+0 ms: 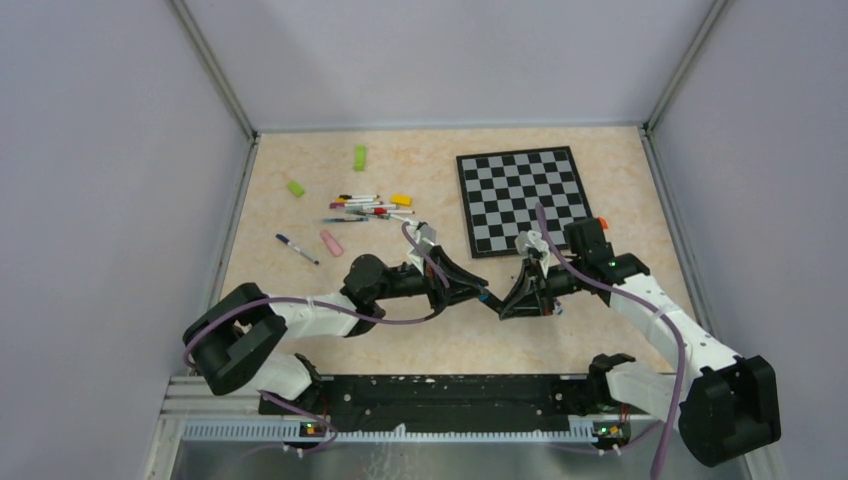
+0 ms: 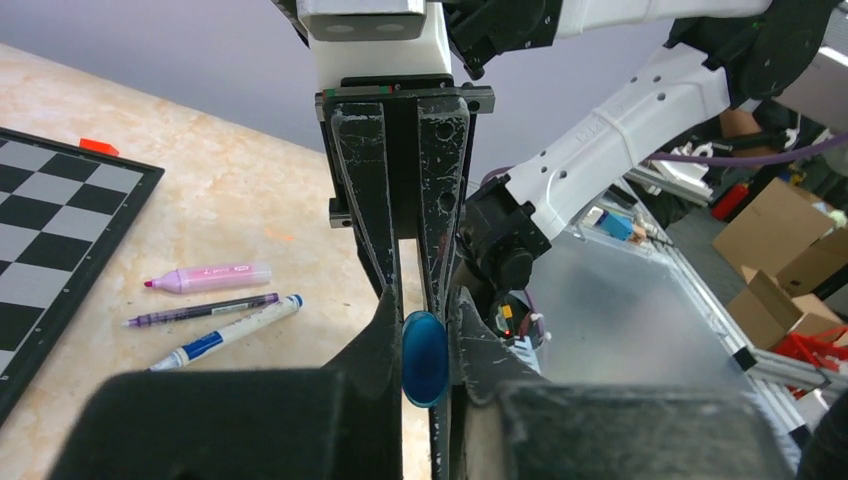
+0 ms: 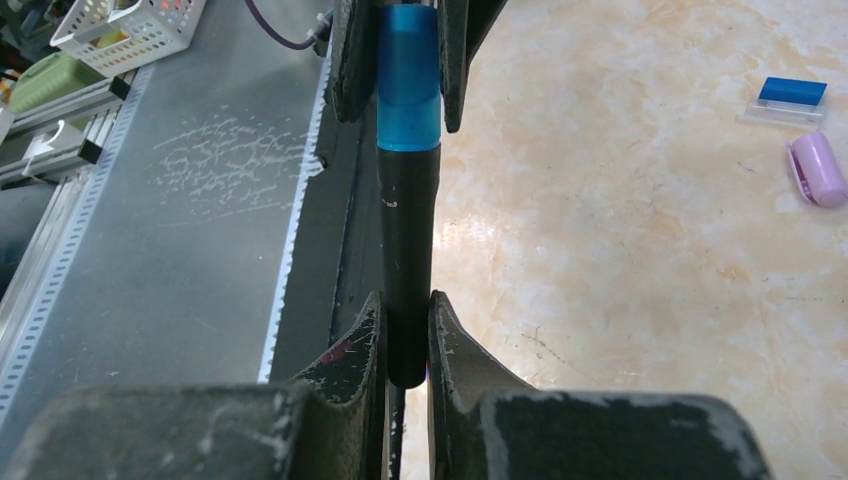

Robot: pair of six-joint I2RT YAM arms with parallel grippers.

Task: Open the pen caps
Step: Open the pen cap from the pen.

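Blue cap (image 3: 409, 80) on black pen (image 3: 408, 260)

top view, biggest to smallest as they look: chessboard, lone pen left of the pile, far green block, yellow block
1. chessboard
2. lone pen
3. far green block
4. yellow block, nearly the same as the green one, so the order of those two is unsure

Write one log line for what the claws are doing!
left claw: shut on blue cap | right claw: shut on black pen barrel | blue cap: not yet off
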